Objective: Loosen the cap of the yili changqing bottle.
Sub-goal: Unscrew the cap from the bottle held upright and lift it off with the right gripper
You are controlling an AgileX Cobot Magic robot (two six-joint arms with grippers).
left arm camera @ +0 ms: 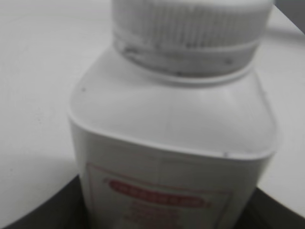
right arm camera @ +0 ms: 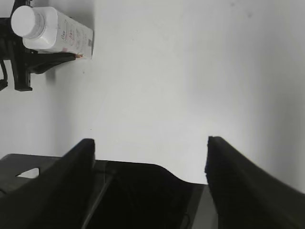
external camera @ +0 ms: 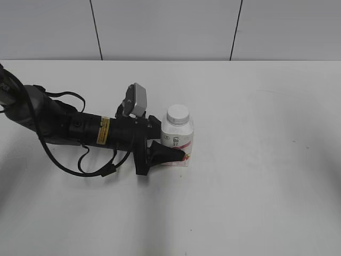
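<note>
White table, left claw gripping bottle, right side open

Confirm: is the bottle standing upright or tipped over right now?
Upright. The yili changqing bottle stands on its base on the table, cap on top, with the left gripper around its lower body.

You are looking at a bare robot test bench in a lab-like room: a plain white tabletop runs back to a pale panelled wall split by dark vertical seams, and a black cabled robot arm lies across the surface.
</note>
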